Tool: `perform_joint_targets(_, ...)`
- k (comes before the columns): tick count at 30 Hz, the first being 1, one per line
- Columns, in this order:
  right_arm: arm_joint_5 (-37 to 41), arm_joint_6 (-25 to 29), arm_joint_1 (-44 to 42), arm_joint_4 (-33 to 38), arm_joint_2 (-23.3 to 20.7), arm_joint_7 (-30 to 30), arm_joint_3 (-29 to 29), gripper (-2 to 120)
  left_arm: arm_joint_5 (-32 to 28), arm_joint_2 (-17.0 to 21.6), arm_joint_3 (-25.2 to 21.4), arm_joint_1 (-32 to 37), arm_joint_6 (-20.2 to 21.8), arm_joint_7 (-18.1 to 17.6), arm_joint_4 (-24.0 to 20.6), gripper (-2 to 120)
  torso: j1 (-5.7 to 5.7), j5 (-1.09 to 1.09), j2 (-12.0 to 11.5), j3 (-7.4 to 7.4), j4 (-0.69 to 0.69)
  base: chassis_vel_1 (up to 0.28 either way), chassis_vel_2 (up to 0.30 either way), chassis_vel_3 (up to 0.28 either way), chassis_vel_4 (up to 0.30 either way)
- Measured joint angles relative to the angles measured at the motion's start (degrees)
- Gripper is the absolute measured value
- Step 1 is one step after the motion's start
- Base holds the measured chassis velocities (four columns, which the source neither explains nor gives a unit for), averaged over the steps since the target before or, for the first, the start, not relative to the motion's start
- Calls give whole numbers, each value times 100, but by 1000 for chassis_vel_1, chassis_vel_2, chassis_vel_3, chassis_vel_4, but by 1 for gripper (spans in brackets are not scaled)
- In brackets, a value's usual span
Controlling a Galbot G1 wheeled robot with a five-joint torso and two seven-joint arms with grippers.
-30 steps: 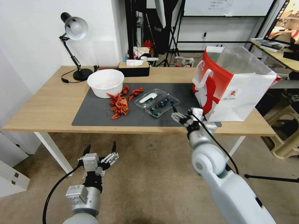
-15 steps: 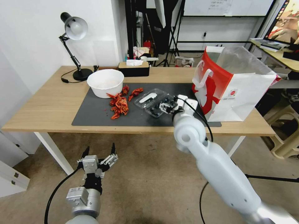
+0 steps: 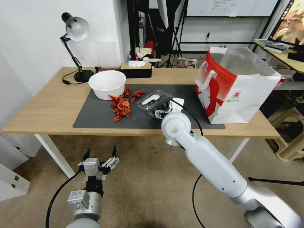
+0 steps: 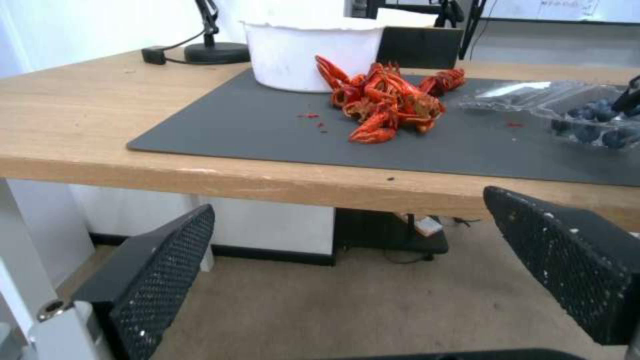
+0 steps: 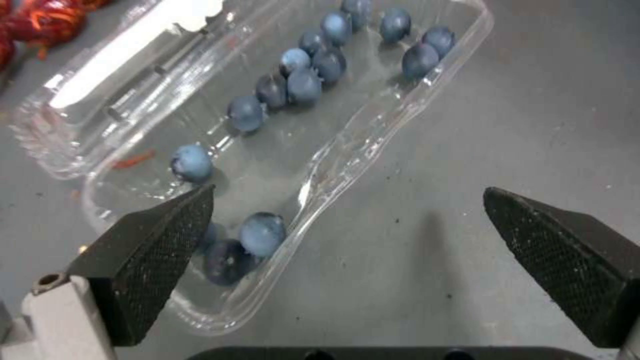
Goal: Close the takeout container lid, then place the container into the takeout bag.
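The container (image 3: pixel 151 106) lies open on the dark mat, with several blueberries in its tray (image 5: pixel 300 115). Beside the tray, the takeout container lid (image 3: pixel 149 99) lies flat with its white label up (image 5: pixel 133 50). My right gripper (image 3: pixel 161 111) hovers open just above the tray's near end; in the right wrist view (image 5: pixel 348 194) one finger is over the berries and the other over bare mat. The takeout bag (image 3: pixel 236 88) stands open to the right. Below the table's front edge my left gripper (image 3: pixel 102 149) hangs open, and its wrist view (image 4: pixel 348 200) looks across at the container (image 4: pixel 587 125).
A white bowl (image 3: pixel 107 84) and a pile of red crayfish (image 3: pixel 122 106) sit left of the container on the mat (image 3: pixel 95 115). A desk lamp (image 3: pixel 76 31) and a tissue box (image 3: pixel 136 70) stand at the back. The wooden table's front edge (image 3: pixel 95 133) lies between the left gripper and the mat.
My right arm has swung left from beside the bag until its gripper is over the container's tray. The left arm has barely moved.
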Motion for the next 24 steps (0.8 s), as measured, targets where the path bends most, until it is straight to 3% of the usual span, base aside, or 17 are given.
perform_joint_targets(16,297,66,211,-574,357,180,-45,100,-95,75,-1,-122,-37,-12,125,100,0,1,0,0,1,0,0,0,0)
perform_joint_targets(24,442,92,179,-568,290,232,5,100,-109,87,13,-153,-65,-19,165,100,0,1,1,0,1,0,0,0,0)
